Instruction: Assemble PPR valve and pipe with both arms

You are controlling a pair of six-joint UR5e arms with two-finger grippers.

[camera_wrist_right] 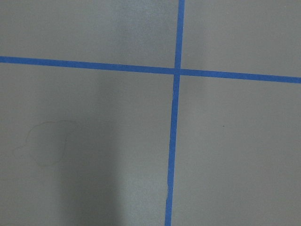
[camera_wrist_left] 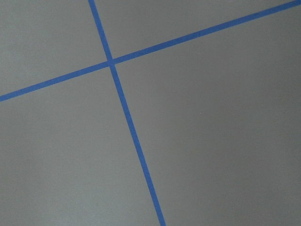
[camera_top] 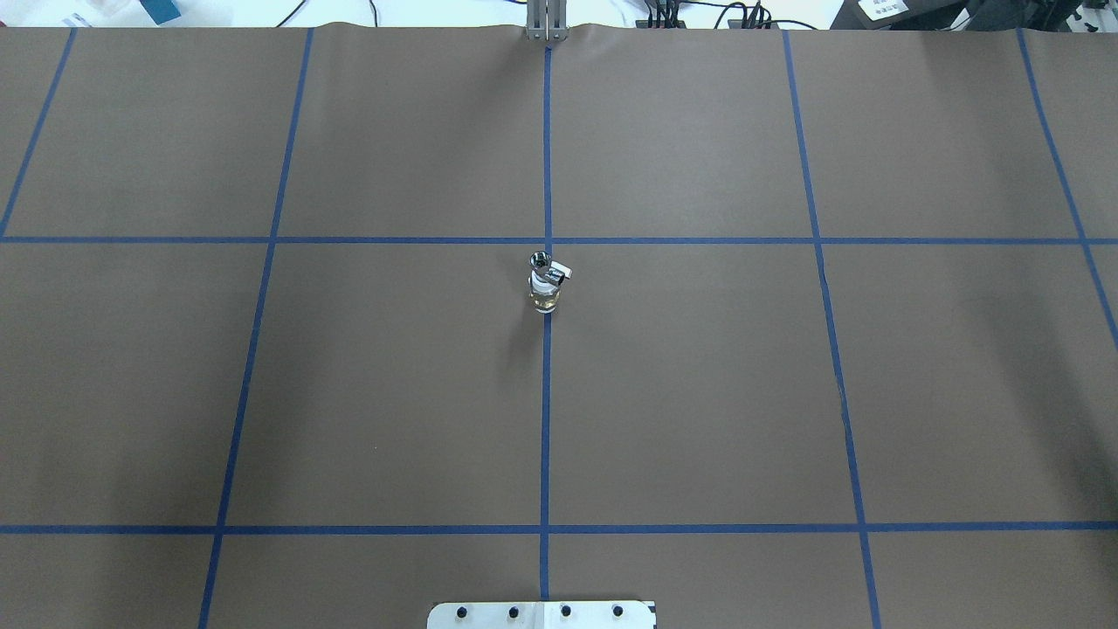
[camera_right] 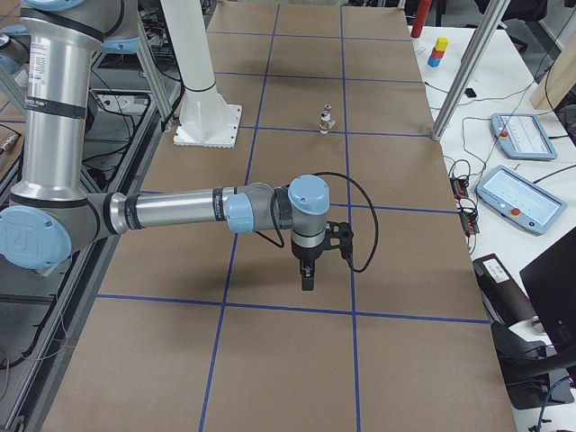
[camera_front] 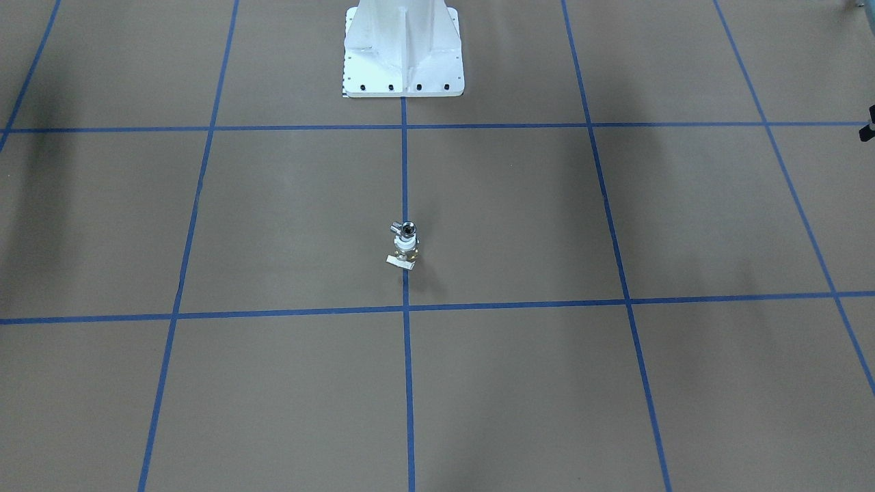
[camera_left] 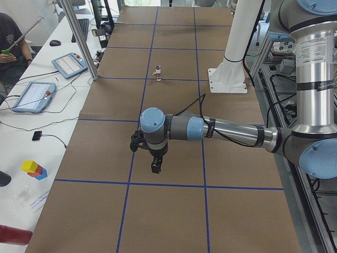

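The PPR valve (camera_front: 407,247) stands upright on the centre tape line, white collar over brass middle, with its beige tab at the base. The silver pipe (camera_front: 405,229) sits on top of the collar. Both also show in the overhead view, the valve (camera_top: 544,293) and the pipe (camera_top: 541,260). My left gripper (camera_left: 156,167) shows only in the exterior left view, well above the table and far from the valve (camera_left: 158,72). My right gripper (camera_right: 307,281) shows only in the exterior right view, likewise far from the valve (camera_right: 325,119). I cannot tell whether either is open or shut.
The white pedestal (camera_front: 403,61) stands at the robot's side of the table, behind the valve. Tablets (camera_left: 68,64) and cables lie on the white bench along the far side, where a person (camera_left: 8,37) sits. Both wrist views show only brown table and blue tape.
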